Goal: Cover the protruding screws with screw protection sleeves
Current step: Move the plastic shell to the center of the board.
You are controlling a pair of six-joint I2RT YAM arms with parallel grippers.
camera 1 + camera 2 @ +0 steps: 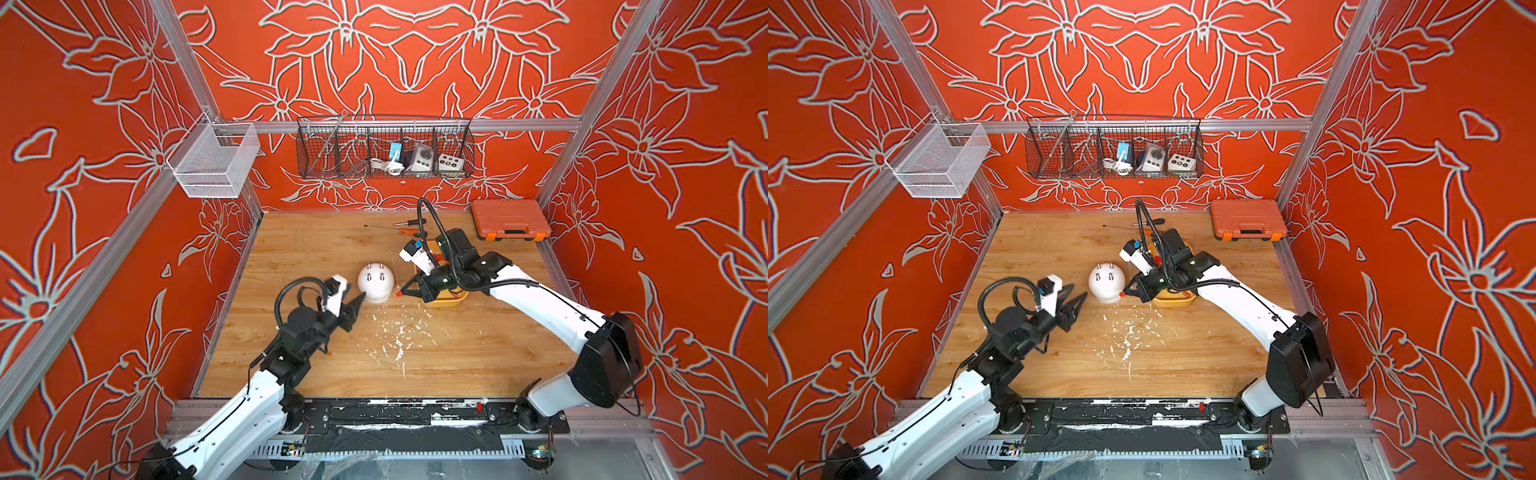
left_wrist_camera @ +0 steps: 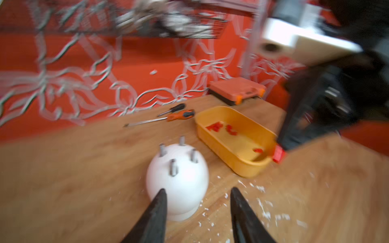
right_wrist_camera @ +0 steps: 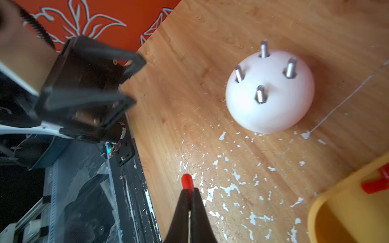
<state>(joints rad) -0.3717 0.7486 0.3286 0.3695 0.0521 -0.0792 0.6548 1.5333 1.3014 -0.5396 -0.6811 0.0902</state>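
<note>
Four bare screws (image 3: 260, 94) on one dome (image 3: 271, 113); right tool (image 3: 190, 190) pinches one sleeve (image 3: 186, 180).

Both top views: one stereo head, high above the arm-base side, looking down & fwd over the whole bench (image 1: 291, 257), far off; near-identical pics. L wrist cam: behind the left gripper (image 2: 197, 189), low, facing out past its tips; white dome (image 2: 177, 178) close ahead. R wrist cam: behind the right gripper (image 3: 190, 190), tilted steeply down at the bench; dome ahead, near. All 4 views share the dome.
</note>
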